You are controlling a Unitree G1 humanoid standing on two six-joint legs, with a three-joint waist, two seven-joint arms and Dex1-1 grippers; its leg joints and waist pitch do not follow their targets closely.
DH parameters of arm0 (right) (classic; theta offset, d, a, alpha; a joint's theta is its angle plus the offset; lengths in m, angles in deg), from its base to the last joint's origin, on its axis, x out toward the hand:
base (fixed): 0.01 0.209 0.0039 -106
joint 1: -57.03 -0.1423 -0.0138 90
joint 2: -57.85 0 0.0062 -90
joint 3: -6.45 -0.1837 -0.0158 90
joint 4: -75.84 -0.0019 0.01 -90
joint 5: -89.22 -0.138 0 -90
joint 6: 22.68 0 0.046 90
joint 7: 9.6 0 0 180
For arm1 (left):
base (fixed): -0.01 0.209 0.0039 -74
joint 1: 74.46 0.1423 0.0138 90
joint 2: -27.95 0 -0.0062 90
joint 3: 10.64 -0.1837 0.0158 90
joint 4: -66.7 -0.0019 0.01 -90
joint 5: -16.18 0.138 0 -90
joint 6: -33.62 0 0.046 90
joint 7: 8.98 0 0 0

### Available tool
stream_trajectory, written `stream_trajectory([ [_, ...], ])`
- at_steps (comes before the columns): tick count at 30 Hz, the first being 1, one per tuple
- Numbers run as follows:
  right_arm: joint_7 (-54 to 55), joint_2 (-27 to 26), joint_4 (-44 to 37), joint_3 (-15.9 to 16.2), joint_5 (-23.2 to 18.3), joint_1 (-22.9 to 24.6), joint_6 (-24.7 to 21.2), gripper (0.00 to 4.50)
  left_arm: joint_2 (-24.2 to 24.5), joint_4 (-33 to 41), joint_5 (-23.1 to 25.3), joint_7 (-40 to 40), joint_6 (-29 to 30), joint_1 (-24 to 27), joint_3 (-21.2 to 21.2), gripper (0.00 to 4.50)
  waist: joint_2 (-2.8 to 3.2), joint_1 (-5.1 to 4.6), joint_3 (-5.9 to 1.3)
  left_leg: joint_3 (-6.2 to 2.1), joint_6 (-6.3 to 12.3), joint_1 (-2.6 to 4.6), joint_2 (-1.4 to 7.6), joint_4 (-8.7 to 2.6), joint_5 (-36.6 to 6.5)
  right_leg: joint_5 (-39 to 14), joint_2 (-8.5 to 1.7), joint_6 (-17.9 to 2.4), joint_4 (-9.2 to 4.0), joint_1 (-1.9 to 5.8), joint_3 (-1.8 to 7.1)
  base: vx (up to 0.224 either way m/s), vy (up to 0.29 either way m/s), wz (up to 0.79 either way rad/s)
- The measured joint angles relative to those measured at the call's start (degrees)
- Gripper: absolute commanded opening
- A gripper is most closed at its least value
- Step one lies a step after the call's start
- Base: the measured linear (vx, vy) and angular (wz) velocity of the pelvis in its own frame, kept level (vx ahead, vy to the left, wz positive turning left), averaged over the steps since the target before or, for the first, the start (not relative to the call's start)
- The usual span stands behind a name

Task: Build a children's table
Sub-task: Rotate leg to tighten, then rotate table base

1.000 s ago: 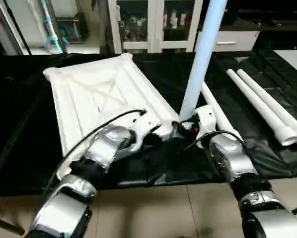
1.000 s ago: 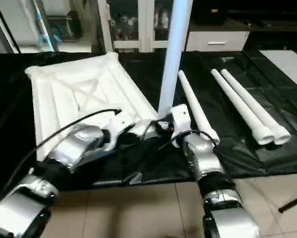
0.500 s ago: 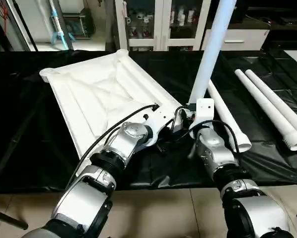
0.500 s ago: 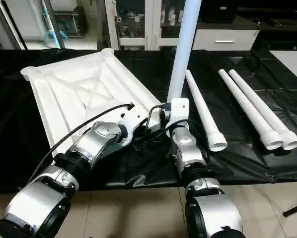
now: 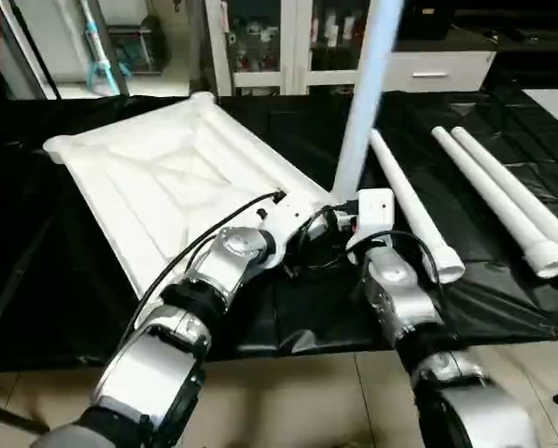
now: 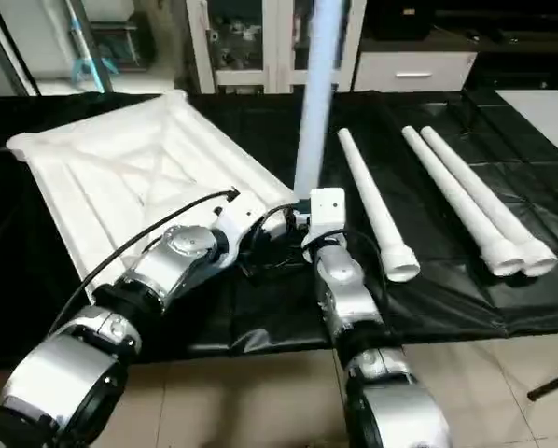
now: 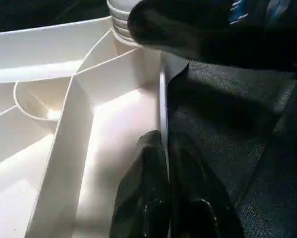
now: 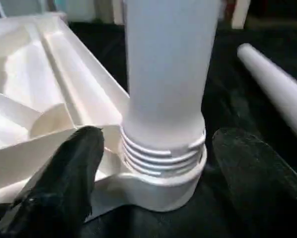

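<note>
Standing upright in the near right corner socket of the top, one leg now has nothing around it: you see the right gripper with its black fingers spread wide either side of the threaded foot, clear of it on both sides. A second ago those fingers sat closer in on the leg; now they have let go, and the leg stays up on its own. That suggests the thread has taken and this corner is likely done, though you cannot tell from here whether it is screwed fully home.

The top lies ribs-up on the black cloth, turned a little, its near right corner just ahead of both wrists. Your left gripper is pinched narrow on the thin edge wall of the top beside that socket, steadying it, with one finger inside the rim and one outside, as it was a second ago.

Three more legs lie flat on the cloth to the right: one just beside the standing leg, two side by side farther out, flared ends toward you. The other sockets look open.

Next, by my reading, you draw the right arm back and reach for the nearest lying leg; mind that the backing wrist does not knock the standing one.
</note>
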Motion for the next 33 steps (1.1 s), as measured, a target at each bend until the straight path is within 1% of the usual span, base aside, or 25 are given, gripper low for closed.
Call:
stream_trajectory([
  [3,-3.7,1.6,-13.2,1.1,-0.3,8.0,-3.8,3.76,-0.7,-3.2,0.2,0.6,-2.2,-1.4,0.0,0.0,0.05,0.6,0.01,0.0,0.02,-0.06,0.0,0.0,0.0,0.0,0.0,0.0,-0.02,-0.03,0.0,0.0,0.0,0.0],
  [4,-4.3,2.1,-15.3,1.4,-0.2,9.7,-4.6,3.76,-0.8,-3.9,0.2,1.0,-2.7,-1.7,0.0,0.0,0.15,0.77,0.07,0.0,0.01,-0.05,0.0,0.01,0.0,0.0,0.0,0.0,-0.02,-0.02,0.01,0.0,0.0,0.0],
  [5,-4.7,2.4,-16.5,1.5,-0.2,10.7,-5.4,3.85,-0.9,-4.5,0.3,1.4,-3.3,-1.8,0.1,0.28,0.25,0.82,0.08,0.02,-0.01,-0.04,-0.01,0.02,0.0,0.0,0.0,0.1,-0.02,-0.03,0.06,0.0,0.0,0.0],
  [7,-4.6,3.2,-19.4,1.2,-0.3,12.6,-7.0,3.88,-1.5,-5.6,0.2,2.0,-4.1,-2.2,0.6,0.56,0.4,0.84,0.14,0.06,-0.2,-0.05,-0.02,0.02,-0.1,0.1,-0.01,0.2,-0.08,-0.04,0.09,0.0,0.0,0.0],
  [9,-3.9,3.7,-23.3,0.5,-0.8,15.1,-8.8,3.88,-2.5,-6.4,-1.4,2.8,-7.1,-2.2,3.2,0.61,0.33,0.96,0.23,0.02,-0.2,-0.23,0.01,0.02,-0.1,0.2,0.0,0.3,-0.1,-0.16,0.06,0.0,0.0,0.0],
  [12,-3.5,3.6,-25.1,0.3,-1.3,16.2,-10.7,3.88,-3.4,-6.4,-2.5,4.2,-10.0,-3.1,4.7,0.93,0.33,1.02,0.24,0.03,-0.14,-0.4,0.0,0.05,0.0,0.2,0.0,0.3,-0.11,-0.29,0.07,0.0,0.0,0.0],
  [14,-3.9,3.5,-27.0,0.5,-1.3,17.0,-11.5,3.88,-3.7,-6.4,-3.5,5.5,-11.7,-3.8,5.7,0.99,0.33,0.92,0.24,0.03,0.12,-0.52,0.0,0.05,0.1,0.2,0.0,0.3,-0.16,-0.41,0.07,0.0,0.0,0.0],
  [17,-6.6,3.8,-30.2,1.0,-2.1,17.8,-13.7,3.88,-2.9,-5.1,-5.1,6.3,-13.3,-4.4,7.8,0.99,0.37,0.79,0.24,0.03,0.21,-0.69,0.03,0.04,0.0,0.2,0.02,0.3,-0.14,-0.64,0.04,0.0,0.0,0.0],
  [18,-8.9,4.3,-32.0,1.6,-3.4,17.9,-14.8,3.88,-2.0,-3.7,-5.8,6.1,-13.3,-4.3,8.4,0.99,0.51,0.79,0.3,0.03,0.23,-0.72,0.06,0.04,0.0,0.2,0.02,0.3,-0.13,-0.68,0.01,0.0,0.0,0.0],
  [20,-12.3,5.3,-34.8,2.6,-5.4,18.0,-16.2,3.88,0.0,-0.9,-6.3,5.5,-13.1,-3.8,9.3,0.99,0.56,0.85,0.33,0.03,0.23,-0.72,0.09,0.05,0.0,0.2,0.04,0.3,-0.08,-0.69,-0.01,0.0,0.0,0.0],
  [22,-16.7,6.8,-38.3,3.9,-7.9,18.1,-17.9,3.88,3.4,4.3,-6.5,3.9,-11.7,-1.7,9.9,0.99,0.56,0.92,0.32,0.04,0.23,-0.66,0.15,0.07,0.0,0.2,0.07,0.3,-0.03,-0.64,-0.02,0.0,0.0,0.0],
  [25,-22.2,9.5,-42.1,5.5,-10.4,18.4,-20.7,3.88,9.5,12.6,-6.9,3.0,-6.1,2.9,11.6,0.99,0.55,0.94,0.33,0.09,0.2,-0.59,0.19,0.11,0.1,0.2,0.08,0.3,0.04,-0.6,0.0,0.0,0.0,0.0],
  [27,-24.8,10.7,-43.9,6.0,-11.1,19.2,-21.9,3.88,13.6,14.6,-7.2,3.1,-2.8,5.3,13.9,0.99,0.51,1.08,0.34,0.07,0.16,-0.57,0.2,0.16,0.1,0.2,0.09,0.3,0.06,-0.57,-0.02,0.0,0.0,0.0],
  [29,-26.6,11.3,-44.7,6.9,-11.6,19.5,-23.2,3.88,17.0,15.4,-7.2,3.8,-1.6,7.2,15.2,0.99,0.51,1.09,0.34,0.08,0.13,-0.57,0.19,0.19,0.1,0.2,0.09,0.3,0.07,-0.55,0.02,0.0,0.0,0.0],
  [30,-28.4,11.5,-46.0,8.1,-12.6,19.4,-24.7,3.88,20.6,15.6,-7.0,4.8,-1.1,9.2,16.4,0.99,0.51,0.85,0.34,0.09,0.01,-0.56,0.19,0.19,0.0,0.2,0.09,0.3,0.11,-0.58,0.04,0.0,0.0,0.0],
  [32,-30.4,12.5,-48.2,9.0,-13.5,19.6,-26.2,3.88,25.8,15.4,-6.3,6.8,0.1,12.2,19.0,0.99,0.33,0.42,0.4,0.06,-0.03,-0.55,0.22,0.18,0.0,0.1,0.14,0.3,0.12,-0.58,0.03,0.0,0.0,0.0],
  [33,-31.0,13.2,-48.7,9.1,-13.6,19.7,-26.5,3.88,28.0,15.5,-5.7,7.7,0.8,13.5,20.2,0.99,0.23,0.49,0.38,0.05,-0.04,-0.56,0.24,0.18,0.0,0.1,0.14,0.4,0.12,-0.57,0.0,0.0,0.0,0.0],
])
